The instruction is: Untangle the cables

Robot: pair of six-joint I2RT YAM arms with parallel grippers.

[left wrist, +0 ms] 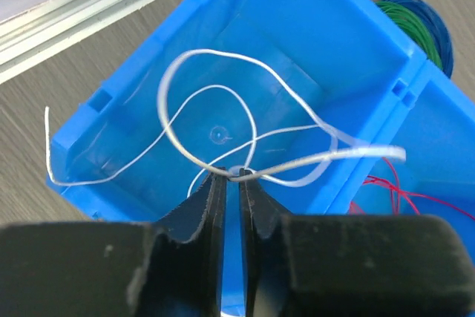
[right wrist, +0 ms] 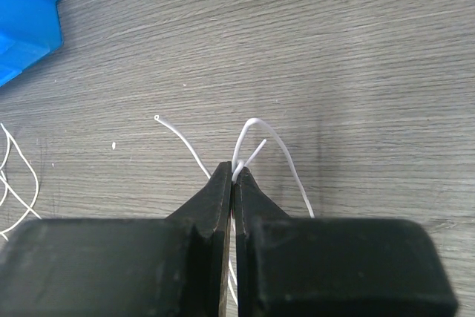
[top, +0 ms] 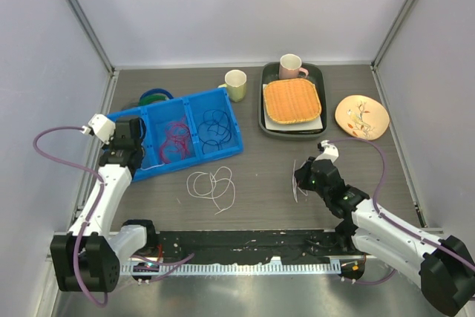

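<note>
A blue tray (top: 194, 102) has three compartments. Red cables (top: 176, 141) lie in the middle one and dark blue cables (top: 216, 128) in the right one. My left gripper (top: 138, 139) hangs over the left compartment (left wrist: 297, 42), just opening on a looped white cable (left wrist: 211, 52). Red strands (left wrist: 386, 187) show beyond the divider. A loose tangle of white cable (top: 211, 183) lies on the table in front of the tray. My right gripper (top: 300, 180) is low over the table, shut (right wrist: 234, 170) on another short white cable (right wrist: 256, 119).
A green-and-blue coiled band (top: 154, 97) lies behind the tray's left end. A cream cup (top: 236, 84), a dark tray (top: 265, 120) with a woven mat and a pink cup (top: 290, 67), and a patterned plate (top: 361, 116) stand at the back right. Walls close in both sides.
</note>
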